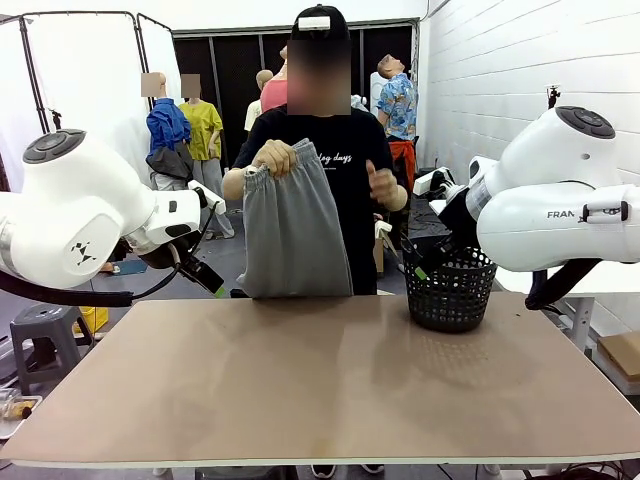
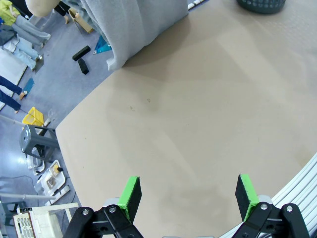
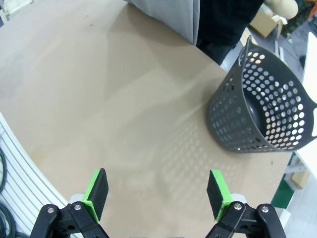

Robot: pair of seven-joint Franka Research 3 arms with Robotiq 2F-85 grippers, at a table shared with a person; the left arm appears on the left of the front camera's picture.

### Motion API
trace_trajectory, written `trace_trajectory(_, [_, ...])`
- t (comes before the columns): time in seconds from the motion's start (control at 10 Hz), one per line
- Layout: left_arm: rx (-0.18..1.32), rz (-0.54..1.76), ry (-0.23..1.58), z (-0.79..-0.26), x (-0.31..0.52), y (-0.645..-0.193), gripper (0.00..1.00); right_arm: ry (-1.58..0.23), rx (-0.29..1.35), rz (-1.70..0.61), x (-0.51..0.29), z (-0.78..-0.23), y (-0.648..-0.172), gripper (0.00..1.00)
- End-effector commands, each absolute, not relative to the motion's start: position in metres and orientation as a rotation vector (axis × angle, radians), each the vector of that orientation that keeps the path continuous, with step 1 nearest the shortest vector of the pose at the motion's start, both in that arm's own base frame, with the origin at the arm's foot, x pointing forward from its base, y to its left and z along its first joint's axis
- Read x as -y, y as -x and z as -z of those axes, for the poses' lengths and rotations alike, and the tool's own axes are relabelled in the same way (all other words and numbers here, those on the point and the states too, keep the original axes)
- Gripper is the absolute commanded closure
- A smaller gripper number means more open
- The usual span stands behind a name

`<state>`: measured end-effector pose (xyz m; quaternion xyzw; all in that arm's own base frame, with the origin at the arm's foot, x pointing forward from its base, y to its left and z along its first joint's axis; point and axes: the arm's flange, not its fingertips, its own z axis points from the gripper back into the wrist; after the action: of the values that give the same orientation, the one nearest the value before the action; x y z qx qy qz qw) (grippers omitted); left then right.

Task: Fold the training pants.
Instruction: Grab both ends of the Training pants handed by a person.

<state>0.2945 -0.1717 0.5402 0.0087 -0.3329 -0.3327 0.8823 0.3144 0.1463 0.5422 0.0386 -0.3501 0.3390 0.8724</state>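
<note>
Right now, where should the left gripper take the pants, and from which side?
Probably the lower left hem corner, coming in from the robot's left. The pants hang from the person's hand at the waistband, so the hem by the table's far edge is free and nearest the open left gripper.

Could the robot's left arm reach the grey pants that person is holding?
Probably yes. The training pants hang from the person's hand at the far edge of the table, hem near the tabletop. The left arm has open jaws, with only bare table ahead; the basket stands to the other side.
</note>
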Motion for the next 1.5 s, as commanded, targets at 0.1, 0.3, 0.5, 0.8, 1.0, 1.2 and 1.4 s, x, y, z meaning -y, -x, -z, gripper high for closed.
trace_trajectory(0.1, [0.696, 0.704, -0.021, -0.5413, 0.1709, -0.2944, 0.0, -0.084, 0.732, -0.708, -0.1463, -0.5419, -0.3149, 0.0])
trace_trajectory(0.3, [0.696, 0.704, -0.021, -0.5413, 0.1709, -0.2944, 0.0, -0.084, 0.732, -0.708, -0.1463, -0.5419, -0.3149, 0.0])
trace_trajectory(0.5, [0.696, 0.704, -0.021, -0.5413, 0.1709, -0.2944, 0.0, -0.084, 0.732, -0.708, -0.1463, -0.5419, -0.3149, 0.0])
trace_trajectory(0.8, [0.696, 0.704, -0.021, -0.5413, 0.1709, -0.2944, 0.0, -0.084, 0.732, -0.708, -0.1463, -0.5419, -0.3149, 0.0])
trace_trajectory(1.0, [0.696, 0.704, -0.021, -0.5413, 0.1709, -0.2944, 0.0, -0.084, 0.732, -0.708, -0.1463, -0.5419, -0.3149, 0.0])
trace_trajectory(1.2, [0.696, 0.704, -0.021, -0.5413, 0.1709, -0.2944, 0.0, -0.084, 0.732, -0.708, -0.1463, -0.5419, -0.3149, 0.0])
trace_trajectory(1.4, [0.696, 0.704, -0.021, -0.5413, 0.1709, -0.2944, 0.0, -0.084, 0.732, -0.708, -0.1463, -0.5419, -0.3149, 0.0])
